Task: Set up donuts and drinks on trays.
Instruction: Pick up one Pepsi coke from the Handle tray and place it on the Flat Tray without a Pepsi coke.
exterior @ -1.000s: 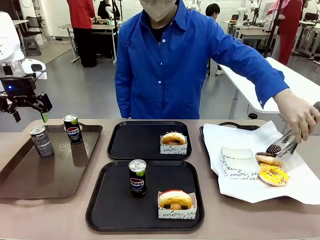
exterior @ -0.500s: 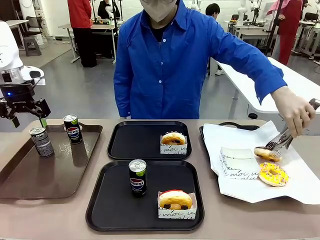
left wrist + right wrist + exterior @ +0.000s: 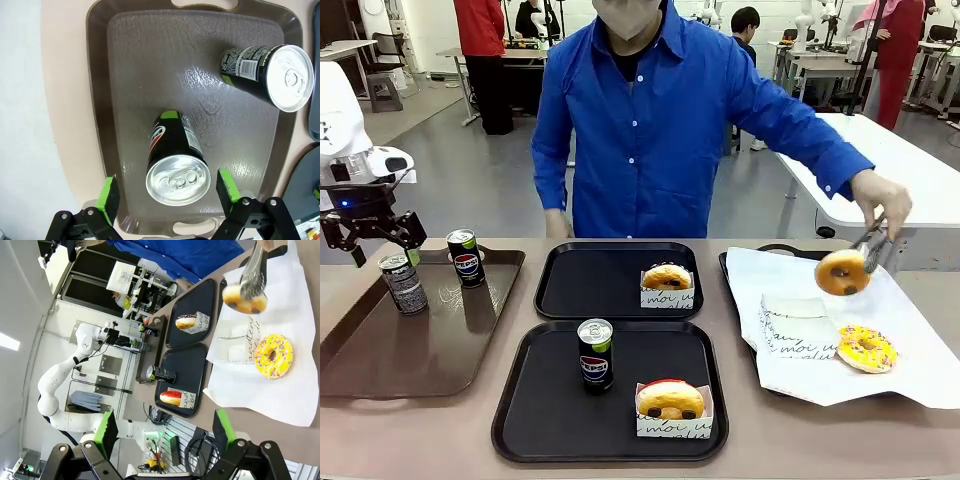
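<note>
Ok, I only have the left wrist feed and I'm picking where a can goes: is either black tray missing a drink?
Observer: Yes, the far black tray holds a boxed donut but no can.
Operator: And the near one?
Observer: The near black tray already has a Pepsi can plus a second boxed donut.
Operator: Is the person in the way?
Observer: No, the person's hand is above the paper-lined tray, holding a donut in tongs.

Bright even light, glare on brown tray [image 3: 200, 95]
</note>
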Robot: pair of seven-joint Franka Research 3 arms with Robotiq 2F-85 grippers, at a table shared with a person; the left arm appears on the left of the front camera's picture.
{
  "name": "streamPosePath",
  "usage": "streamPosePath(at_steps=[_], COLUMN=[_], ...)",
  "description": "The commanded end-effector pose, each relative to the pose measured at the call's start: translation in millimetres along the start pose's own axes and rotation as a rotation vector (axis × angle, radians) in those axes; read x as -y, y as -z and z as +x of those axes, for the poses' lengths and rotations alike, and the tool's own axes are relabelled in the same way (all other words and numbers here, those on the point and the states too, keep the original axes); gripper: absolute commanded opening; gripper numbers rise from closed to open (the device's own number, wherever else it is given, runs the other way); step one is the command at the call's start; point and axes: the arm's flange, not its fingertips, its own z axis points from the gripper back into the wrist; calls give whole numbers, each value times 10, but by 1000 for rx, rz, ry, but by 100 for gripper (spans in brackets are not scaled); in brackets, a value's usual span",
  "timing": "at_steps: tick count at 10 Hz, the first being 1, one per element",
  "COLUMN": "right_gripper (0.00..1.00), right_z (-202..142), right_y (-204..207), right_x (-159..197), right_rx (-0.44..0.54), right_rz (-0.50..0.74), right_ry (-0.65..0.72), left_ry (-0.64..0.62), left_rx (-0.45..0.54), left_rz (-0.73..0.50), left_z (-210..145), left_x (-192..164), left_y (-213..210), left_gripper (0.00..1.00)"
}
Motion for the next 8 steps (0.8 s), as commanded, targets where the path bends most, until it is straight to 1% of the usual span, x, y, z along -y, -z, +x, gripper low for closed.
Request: streamPosePath(at_steps=[1,4,6,7,8], right_gripper=[100,100,100,100,100], right_z=[23,23,23,23,23], right_y=[10,10,10,10,10], right_x=[2,2,2,2,2], right_rx=[17,17,17,17,17], right_rz=[28,28,28,28,28], right_ry=[-15,-15,-15,-15,-15], left_ry=[25,26,24,33,17], left_rx=[33,14,4,14,22], left_rz=[-36,-15,-16,-48,-57], left_z=[1,-36,-22,-24,-26], left_x=[43,83,101,99,87], left_y=[118,305,321,296,263], left_gripper=[100,100,100,59,46])
